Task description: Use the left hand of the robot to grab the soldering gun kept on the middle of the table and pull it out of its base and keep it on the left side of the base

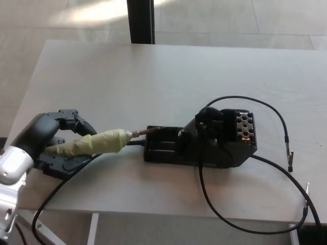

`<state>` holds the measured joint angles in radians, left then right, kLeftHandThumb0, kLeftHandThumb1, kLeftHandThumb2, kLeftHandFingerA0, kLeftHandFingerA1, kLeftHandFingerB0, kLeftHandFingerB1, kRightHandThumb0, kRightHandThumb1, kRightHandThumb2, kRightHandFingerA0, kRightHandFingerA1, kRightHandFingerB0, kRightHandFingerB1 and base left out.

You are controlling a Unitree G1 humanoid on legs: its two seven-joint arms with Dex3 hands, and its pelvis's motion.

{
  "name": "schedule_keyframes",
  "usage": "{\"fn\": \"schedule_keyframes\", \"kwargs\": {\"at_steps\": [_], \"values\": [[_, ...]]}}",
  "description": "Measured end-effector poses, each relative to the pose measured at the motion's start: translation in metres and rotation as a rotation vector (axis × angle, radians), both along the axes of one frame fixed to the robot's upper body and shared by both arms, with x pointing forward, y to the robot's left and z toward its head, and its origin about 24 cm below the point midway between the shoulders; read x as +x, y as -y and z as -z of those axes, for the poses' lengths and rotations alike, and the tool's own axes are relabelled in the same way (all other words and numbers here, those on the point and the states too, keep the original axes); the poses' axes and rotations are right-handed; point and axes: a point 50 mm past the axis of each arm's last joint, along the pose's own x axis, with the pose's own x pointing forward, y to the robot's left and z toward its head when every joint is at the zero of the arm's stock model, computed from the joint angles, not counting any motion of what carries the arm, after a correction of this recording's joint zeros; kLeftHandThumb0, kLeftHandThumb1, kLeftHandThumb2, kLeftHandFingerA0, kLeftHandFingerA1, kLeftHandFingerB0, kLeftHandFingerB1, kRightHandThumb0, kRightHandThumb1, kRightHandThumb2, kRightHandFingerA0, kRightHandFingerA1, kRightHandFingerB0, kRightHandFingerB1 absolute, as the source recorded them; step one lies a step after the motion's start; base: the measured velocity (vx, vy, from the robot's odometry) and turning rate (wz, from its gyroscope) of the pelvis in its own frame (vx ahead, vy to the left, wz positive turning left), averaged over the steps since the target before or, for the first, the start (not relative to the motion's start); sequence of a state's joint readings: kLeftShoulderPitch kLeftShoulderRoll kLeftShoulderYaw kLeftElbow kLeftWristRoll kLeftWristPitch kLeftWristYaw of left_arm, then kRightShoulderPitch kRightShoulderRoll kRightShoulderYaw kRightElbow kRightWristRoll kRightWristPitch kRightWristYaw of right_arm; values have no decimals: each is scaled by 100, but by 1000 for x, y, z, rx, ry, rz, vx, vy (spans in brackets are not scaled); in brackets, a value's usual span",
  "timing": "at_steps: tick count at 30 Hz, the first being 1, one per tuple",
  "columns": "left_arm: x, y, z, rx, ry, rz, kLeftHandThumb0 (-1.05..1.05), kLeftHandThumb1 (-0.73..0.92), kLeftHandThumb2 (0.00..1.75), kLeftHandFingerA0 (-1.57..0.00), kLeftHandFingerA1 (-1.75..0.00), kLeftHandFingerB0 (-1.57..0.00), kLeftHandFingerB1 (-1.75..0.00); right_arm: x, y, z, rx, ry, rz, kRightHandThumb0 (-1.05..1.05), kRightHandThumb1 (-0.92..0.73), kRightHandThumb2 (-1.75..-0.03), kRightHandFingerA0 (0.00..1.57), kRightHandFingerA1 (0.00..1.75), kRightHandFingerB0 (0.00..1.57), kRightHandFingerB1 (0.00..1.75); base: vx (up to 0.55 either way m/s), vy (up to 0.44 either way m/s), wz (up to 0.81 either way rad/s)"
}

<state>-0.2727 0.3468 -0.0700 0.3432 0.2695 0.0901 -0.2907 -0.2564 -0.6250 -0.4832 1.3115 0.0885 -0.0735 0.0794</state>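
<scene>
The soldering gun (97, 143), its handle wrapped in pale green tape, lies low over the table's left side, its metal tip pointing right and nearly touching the base's left end. My left hand (53, 145) is shut on the handle's rear end, resting near the table's left edge. The black base (204, 143) stands in the middle of the table with its holder at the right. A black cord (76, 171) runs from the base's left end off the front edge.
Another black cable (278, 120) loops from the base to the right, ending in clips (290, 155) near the right edge. A dark post (140, 20) stands behind the grey table (153, 76).
</scene>
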Motion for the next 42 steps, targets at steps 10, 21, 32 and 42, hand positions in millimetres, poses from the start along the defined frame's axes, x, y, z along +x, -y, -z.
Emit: {"fn": "schedule_keyframes", "kwargs": {"at_steps": [10, 21, 32, 42], "values": [[10, -12, -11, 218, 56, 44, -50, 72, 61, -20, -45, -25, -31, 0, 0, 0, 6, 16, 10, -77, -17, -137, 127, 107, 31, 144, 0, 0, 0], [5, -7, -10, 449, 6, 177, -72, 62, 84, 0, 0, 0, -3, 1, 0, 0, 4, 17, 5, -77, -30, -125, 120, 110, 50, 107, 0, 0, 0], [1, -10, -10, 507, -33, 210, -74, 62, 84, 0, 0, 0, -2, 1, 0, 0, 3, 18, 2, -76, -16, -138, 129, 107, 24, 146, 0, 0, 0], [-1, -17, -33, 518, 13, 216, -72, 63, 83, 0, 0, 0, 0, 1, -1, 0, 4, 17, 0, -77, -13, -137, 136, 106, 21, 150, 0, 0, 0]]}}
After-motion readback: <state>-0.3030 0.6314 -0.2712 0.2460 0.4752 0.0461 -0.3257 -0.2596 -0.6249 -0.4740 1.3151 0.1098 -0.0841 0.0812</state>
